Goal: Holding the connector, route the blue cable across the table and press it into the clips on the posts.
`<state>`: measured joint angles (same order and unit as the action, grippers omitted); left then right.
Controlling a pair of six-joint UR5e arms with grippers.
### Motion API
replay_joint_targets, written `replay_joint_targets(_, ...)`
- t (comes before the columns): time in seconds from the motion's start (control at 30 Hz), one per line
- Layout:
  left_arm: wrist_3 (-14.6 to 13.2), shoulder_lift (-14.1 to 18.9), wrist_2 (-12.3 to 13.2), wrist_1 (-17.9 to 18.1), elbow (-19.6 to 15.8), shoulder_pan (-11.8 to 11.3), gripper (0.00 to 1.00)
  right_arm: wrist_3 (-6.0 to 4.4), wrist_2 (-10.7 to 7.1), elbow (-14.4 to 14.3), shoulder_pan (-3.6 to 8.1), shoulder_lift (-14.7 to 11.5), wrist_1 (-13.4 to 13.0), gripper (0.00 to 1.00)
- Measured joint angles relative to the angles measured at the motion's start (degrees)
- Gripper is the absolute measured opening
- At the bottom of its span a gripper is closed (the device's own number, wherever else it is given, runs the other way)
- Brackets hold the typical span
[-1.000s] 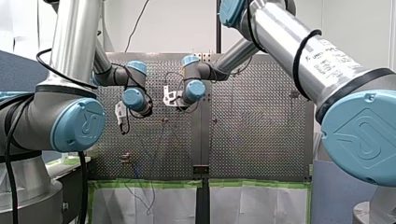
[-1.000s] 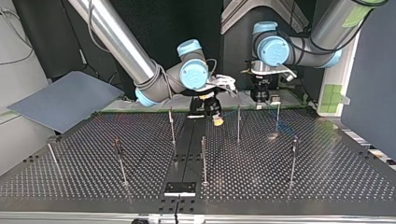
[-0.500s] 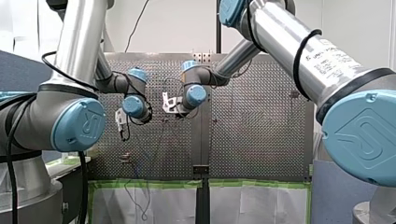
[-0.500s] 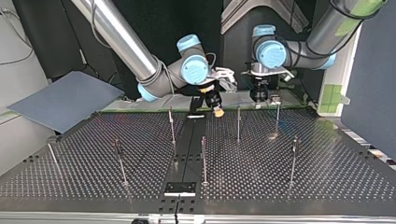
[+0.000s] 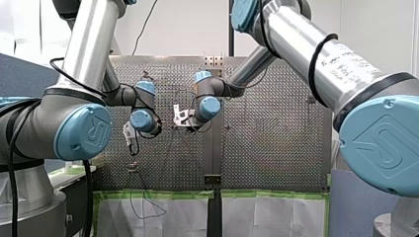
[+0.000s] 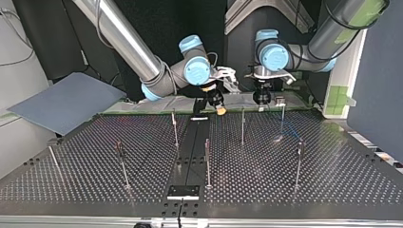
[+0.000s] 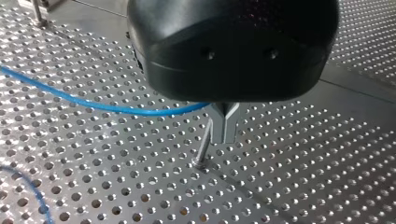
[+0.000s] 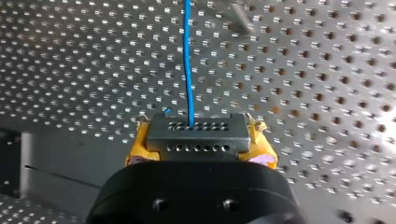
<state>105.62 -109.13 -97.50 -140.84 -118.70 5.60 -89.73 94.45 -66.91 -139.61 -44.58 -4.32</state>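
Observation:
In the right wrist view my right gripper (image 8: 198,140) has its yellow pads shut on the dark connector (image 8: 197,133). The blue cable (image 8: 188,60) leaves the connector and runs straight ahead over the perforated table (image 8: 327,70). In the left wrist view my left gripper (image 7: 224,130) has its metal fingers shut on the blue cable (image 7: 93,103), which trails off to one side. A thin post (image 7: 203,149) stands right beside those fingertips. In the top view my right gripper (image 6: 216,102) and my left gripper (image 6: 261,97) both hang at the table's far edge.
Several thin posts stand on the table, among them post (image 6: 175,128), post (image 6: 243,126) and post (image 6: 207,161). A black strip (image 6: 190,142) runs down the middle. A blue-grey board (image 6: 66,102) leans at the top view's left. Slack cable (image 5: 143,197) hangs over the green-taped edge.
My right wrist has drawn back toward the table's far edge in the top view, and both wrists are lower in the front view. The slack cable below the taped edge has shifted.

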Motion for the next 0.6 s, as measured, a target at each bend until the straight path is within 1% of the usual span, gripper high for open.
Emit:
replay_joint_targets(0.17,0.16,-0.20,0.75,0.18,0.74,-0.44,0.02,-0.04,-0.24,0.25,0.54,0.62,-0.08,0.00)
replay_joint_targets(0.33,0.81,-0.55,1.55,0.17,1.38,-0.77,0.02,-0.18,-0.57,1.55,1.26,0.68,-0.05,0.00)
replay_joint_targets(0.47,1.04,-2.57,3.03,0.05,2.45,-0.81,0.02,-0.40,-0.79,2.38,1.68,0.69,-0.12,0.00)
replay_joint_targets(0.6,1.13,-4.73,3.69,0.85,3.20,-0.77,0.02,-1.16,-2.04,2.59,2.00,0.74,-0.44,0.00)
